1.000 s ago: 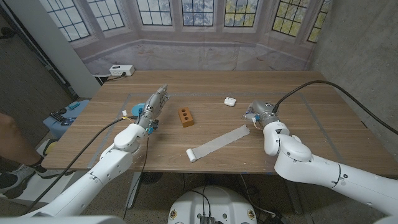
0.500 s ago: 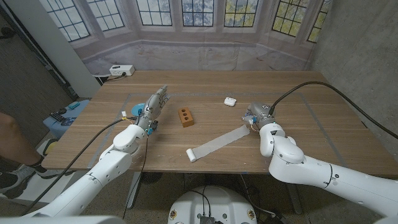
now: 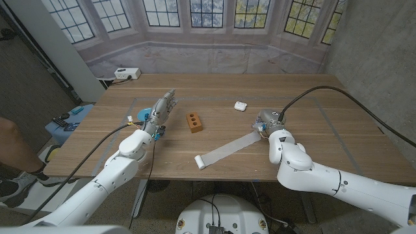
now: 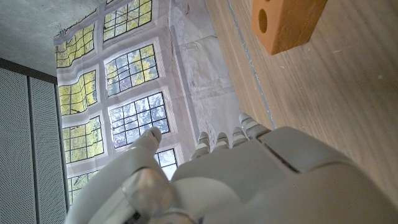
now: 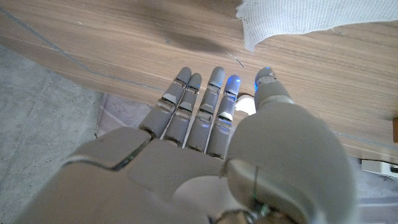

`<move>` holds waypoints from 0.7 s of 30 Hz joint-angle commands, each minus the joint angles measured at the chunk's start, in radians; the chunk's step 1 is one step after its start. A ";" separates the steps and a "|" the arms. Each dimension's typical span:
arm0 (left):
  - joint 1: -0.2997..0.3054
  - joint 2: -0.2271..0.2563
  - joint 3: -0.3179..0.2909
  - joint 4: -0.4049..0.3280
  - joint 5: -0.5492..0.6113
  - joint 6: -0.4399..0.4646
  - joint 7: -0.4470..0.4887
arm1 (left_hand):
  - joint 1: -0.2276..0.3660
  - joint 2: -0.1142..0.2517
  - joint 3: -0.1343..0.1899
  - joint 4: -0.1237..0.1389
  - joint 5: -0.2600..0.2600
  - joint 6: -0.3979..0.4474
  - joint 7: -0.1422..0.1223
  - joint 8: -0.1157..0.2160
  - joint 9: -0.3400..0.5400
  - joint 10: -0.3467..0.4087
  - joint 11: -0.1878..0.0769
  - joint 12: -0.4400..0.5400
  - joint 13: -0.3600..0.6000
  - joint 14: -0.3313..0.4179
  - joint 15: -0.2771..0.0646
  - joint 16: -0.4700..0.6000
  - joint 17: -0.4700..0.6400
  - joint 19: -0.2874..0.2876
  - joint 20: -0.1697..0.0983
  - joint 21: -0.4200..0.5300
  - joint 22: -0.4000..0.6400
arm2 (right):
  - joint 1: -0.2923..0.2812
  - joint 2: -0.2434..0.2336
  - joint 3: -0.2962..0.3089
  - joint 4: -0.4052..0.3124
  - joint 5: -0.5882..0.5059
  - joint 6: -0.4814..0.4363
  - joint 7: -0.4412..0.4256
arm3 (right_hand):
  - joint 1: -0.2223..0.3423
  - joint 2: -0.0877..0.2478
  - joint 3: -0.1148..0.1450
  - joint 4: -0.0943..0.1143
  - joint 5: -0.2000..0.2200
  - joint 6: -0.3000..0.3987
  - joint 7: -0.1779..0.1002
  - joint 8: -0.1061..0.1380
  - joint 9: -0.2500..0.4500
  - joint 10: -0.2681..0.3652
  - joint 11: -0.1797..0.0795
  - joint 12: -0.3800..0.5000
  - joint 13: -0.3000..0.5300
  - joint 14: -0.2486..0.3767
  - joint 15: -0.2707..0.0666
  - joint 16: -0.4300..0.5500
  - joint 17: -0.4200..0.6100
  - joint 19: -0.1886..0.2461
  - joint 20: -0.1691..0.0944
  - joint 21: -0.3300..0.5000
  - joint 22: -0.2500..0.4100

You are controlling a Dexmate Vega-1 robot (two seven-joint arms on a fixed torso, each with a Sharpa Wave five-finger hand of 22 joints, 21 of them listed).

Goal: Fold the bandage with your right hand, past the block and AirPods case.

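Note:
A white bandage lies unrolled in a slanted strip at the table's front middle, its rolled end nearest me. In the right wrist view its far end lies flat just beyond the fingertips. My right hand hovers beside that far end, fingers straight and close together, holding nothing. The orange block with three holes stands left of the strip and also shows in the left wrist view. Behind the strip sits the white AirPods case. My left hand is left of the block, fingers stretched out, empty.
A white power strip lies at the table's far left corner. Small items sit close to my left hand. A person's leg shows at the left edge, off the table. Black cables run over the table to both arms.
My right hand and forearm have shifted a little to the left, closer to the bandage's far end. The left arm, bandage, block and case have not moved.

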State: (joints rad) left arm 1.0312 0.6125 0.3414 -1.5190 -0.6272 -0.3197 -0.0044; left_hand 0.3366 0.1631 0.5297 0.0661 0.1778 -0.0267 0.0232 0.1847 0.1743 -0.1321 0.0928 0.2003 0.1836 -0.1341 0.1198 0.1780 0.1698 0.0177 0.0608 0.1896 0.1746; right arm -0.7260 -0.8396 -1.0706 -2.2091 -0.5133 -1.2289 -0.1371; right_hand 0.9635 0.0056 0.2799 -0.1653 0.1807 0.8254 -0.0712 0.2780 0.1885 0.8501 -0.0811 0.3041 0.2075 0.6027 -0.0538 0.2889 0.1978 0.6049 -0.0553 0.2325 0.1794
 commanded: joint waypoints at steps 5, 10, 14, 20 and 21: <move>0.004 0.001 0.001 0.005 -0.003 0.001 -0.002 | -0.010 0.002 0.009 0.000 -0.002 0.008 0.004 0.002 0.003 0.005 0.003 0.007 0.004 -0.004 0.003 0.002 0.004 0.004 0.009 0.006 0.001 | 0.000 0.030 -0.041 0.020 -0.004 -0.046 -0.038 | 0.021 0.004 -0.007 0.001 0.001 0.029 -0.004 0.003 0.002 0.029 -0.008 0.008 0.001 0.024 -0.151 0.011 0.007 0.010 -0.041 -0.001 0.002; 0.004 0.000 0.002 0.009 -0.004 -0.002 -0.006 | -0.010 0.002 0.010 0.000 -0.002 0.009 0.004 0.002 0.003 0.004 0.002 0.007 0.004 -0.004 0.004 0.002 0.004 0.004 0.010 0.007 0.001 | 0.002 0.031 -0.052 0.023 -0.002 -0.055 -0.055 | 0.028 0.003 -0.009 0.001 0.001 0.041 -0.005 0.003 0.002 0.044 -0.011 0.011 0.001 0.037 -0.156 0.015 0.008 0.014 -0.044 -0.001 0.002; 0.004 0.000 0.003 0.010 -0.006 -0.001 -0.009 | -0.011 0.002 0.010 0.000 -0.002 0.011 0.004 0.002 0.003 0.005 0.002 0.007 0.004 -0.004 0.004 0.002 0.004 0.004 0.010 0.007 0.001 | 0.002 0.035 -0.057 0.033 -0.001 -0.054 -0.072 | 0.039 0.007 -0.009 0.000 0.001 0.060 -0.008 0.005 0.003 0.058 -0.010 0.013 0.002 0.048 -0.160 0.019 0.009 0.016 -0.048 -0.001 0.003; 0.001 0.001 0.002 0.014 -0.007 0.002 -0.009 | -0.012 0.002 0.011 -0.001 -0.002 0.011 0.004 0.002 0.003 0.004 0.002 0.007 0.004 -0.004 0.003 0.002 0.004 0.003 0.010 0.007 0.001 | 0.006 0.043 -0.064 0.050 0.000 -0.052 -0.091 | 0.053 0.010 -0.011 -0.001 0.001 0.079 -0.017 0.005 0.003 0.078 -0.024 0.017 0.002 0.062 -0.164 0.024 0.011 0.022 -0.054 0.000 0.003; 0.000 0.000 0.002 0.016 -0.007 0.002 -0.010 | -0.012 0.002 0.011 -0.001 -0.002 0.011 0.004 0.002 0.003 0.004 0.002 0.007 0.004 -0.003 0.003 0.002 0.004 0.004 0.010 0.007 0.001 | 0.008 0.045 -0.066 0.054 0.001 -0.051 -0.092 | 0.057 0.009 -0.011 -0.002 0.002 0.084 -0.017 0.006 0.003 0.080 -0.022 0.017 0.002 0.064 -0.165 0.024 0.011 0.023 -0.055 0.000 0.003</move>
State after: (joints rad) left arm 1.0340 0.6127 0.3429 -1.5108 -0.6322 -0.3196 -0.0089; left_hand 0.3327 0.1670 0.5367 0.0648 0.1778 -0.0214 0.0285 0.1847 0.1742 -0.1322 0.0928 0.2003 0.1836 -0.1341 0.1197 0.1780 0.1697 0.0216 0.0646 0.1896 0.1745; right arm -0.7243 -0.8083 -1.1199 -2.1795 -0.5164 -1.2768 -0.1971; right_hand 1.0070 0.0149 0.2702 -0.1668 0.1807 0.8954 -0.0871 0.2780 0.1883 0.9161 -0.1076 0.3119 0.2074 0.6563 -0.0606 0.3052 0.2071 0.6197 -0.0555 0.2325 0.1793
